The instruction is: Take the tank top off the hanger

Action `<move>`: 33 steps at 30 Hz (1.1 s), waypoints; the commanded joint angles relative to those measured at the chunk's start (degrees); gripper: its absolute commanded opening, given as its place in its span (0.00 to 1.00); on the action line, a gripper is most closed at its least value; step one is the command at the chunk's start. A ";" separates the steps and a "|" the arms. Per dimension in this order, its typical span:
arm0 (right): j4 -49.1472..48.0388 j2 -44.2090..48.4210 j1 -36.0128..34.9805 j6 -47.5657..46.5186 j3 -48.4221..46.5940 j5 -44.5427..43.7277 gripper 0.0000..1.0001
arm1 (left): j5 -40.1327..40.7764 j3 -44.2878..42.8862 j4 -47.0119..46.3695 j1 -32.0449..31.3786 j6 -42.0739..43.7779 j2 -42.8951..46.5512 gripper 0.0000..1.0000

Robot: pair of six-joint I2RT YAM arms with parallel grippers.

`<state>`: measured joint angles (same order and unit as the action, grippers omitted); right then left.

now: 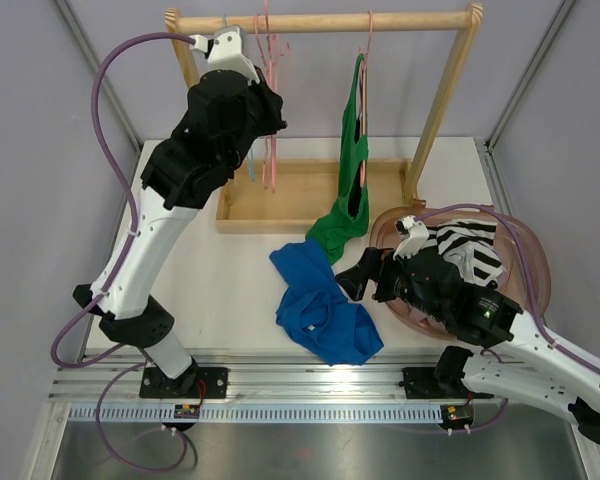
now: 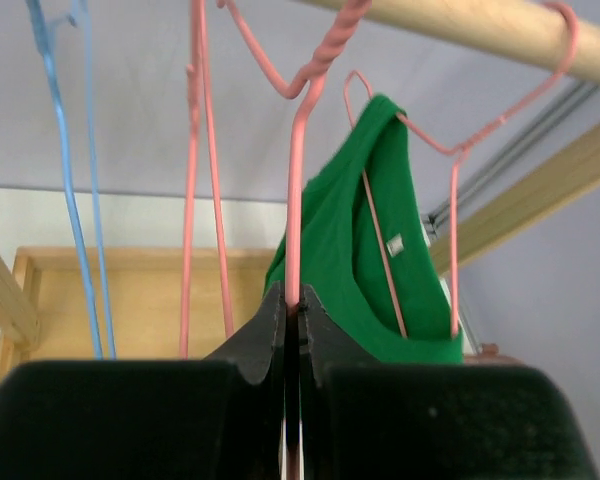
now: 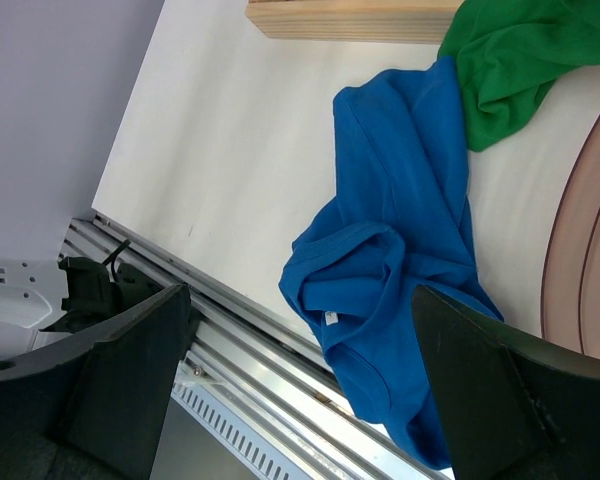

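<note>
A green tank top (image 1: 348, 170) hangs on a pink hanger (image 1: 368, 60) from the wooden rod (image 1: 320, 20); its lower end lies bunched on the table. In the left wrist view the tank top (image 2: 345, 260) hangs on that hanger (image 2: 450, 150) to the right. My left gripper (image 1: 273, 118) is raised near the rod and shut on the wire neck of another, bare pink hanger (image 2: 298, 200), left of the green one; its jaws (image 2: 292, 300) pinch the wire. My right gripper (image 1: 352, 276) is open and empty, well above the table beside the tank top's lower end (image 3: 520, 60).
A blue garment (image 1: 320, 305) lies crumpled on the table under my right gripper (image 3: 300, 300), also in the right wrist view (image 3: 400, 250). A pinkish basket (image 1: 535, 265) holds a striped garment (image 1: 470, 245). A blue hanger (image 2: 70, 180) hangs at left. The rack's wooden base tray (image 1: 300, 195) lies behind.
</note>
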<state>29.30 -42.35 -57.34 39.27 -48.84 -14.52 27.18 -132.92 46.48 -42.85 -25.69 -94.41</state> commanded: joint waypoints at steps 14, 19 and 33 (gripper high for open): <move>-1.79 -0.28 -0.40 -2.79 -0.56 -2.26 0.99 | -17.88 0.37 -11.77 11.30 -4.19 -8.86 0.00; -3.10 -1.16 -0.40 -3.06 0.06 -1.56 0.99 | -13.47 3.02 -7.99 11.30 -4.54 -7.11 0.00; -6.18 -20.66 -0.49 -7.45 -1.96 3.54 0.99 | -8.98 8.47 -5.61 12.09 -3.58 1.42 0.29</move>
<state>24.69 -59.00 -57.34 33.30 -49.23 -11.99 16.69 -124.25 42.15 -31.55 -29.65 -96.03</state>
